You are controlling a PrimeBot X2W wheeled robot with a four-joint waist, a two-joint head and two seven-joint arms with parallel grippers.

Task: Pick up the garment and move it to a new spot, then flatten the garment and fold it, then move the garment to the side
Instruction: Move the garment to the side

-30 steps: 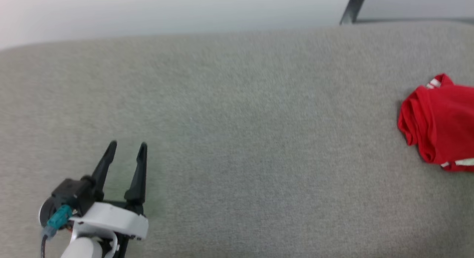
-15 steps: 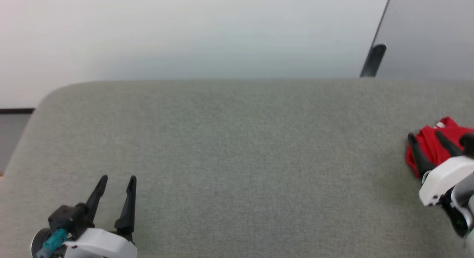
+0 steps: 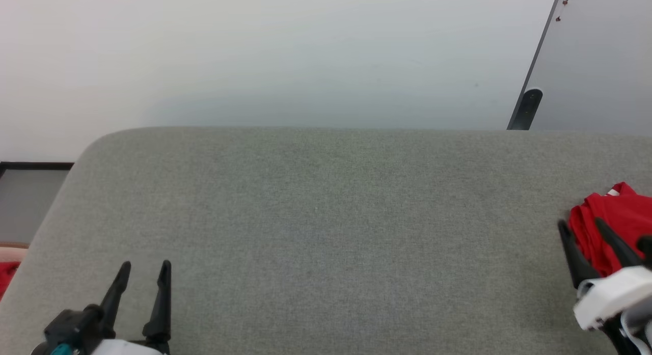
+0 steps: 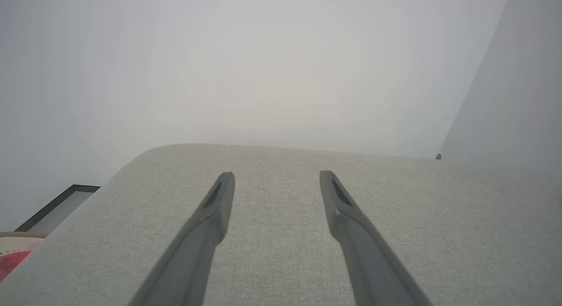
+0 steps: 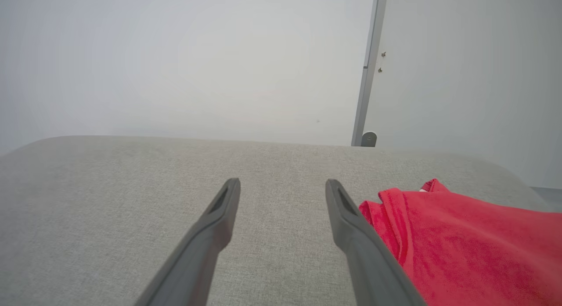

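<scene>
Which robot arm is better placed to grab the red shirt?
Right, probably: its open right gripper is beside the bunched red jersey garment, while the open left gripper sits far across the grey fabric table.

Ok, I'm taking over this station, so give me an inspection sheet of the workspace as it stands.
surface: grey fabric-covered table, rounded corners.
job's things: red garment bunched at the right end, not flattened.
clutter: red scrap off the table's left edge.
grippers: left gripper, jaws open, over bare table; right gripper, jaws open, beside the garment, holding nothing.
cables: teal connector at the left wrist.
surroundings: pale wall, grey panel, dark post behind.
</scene>
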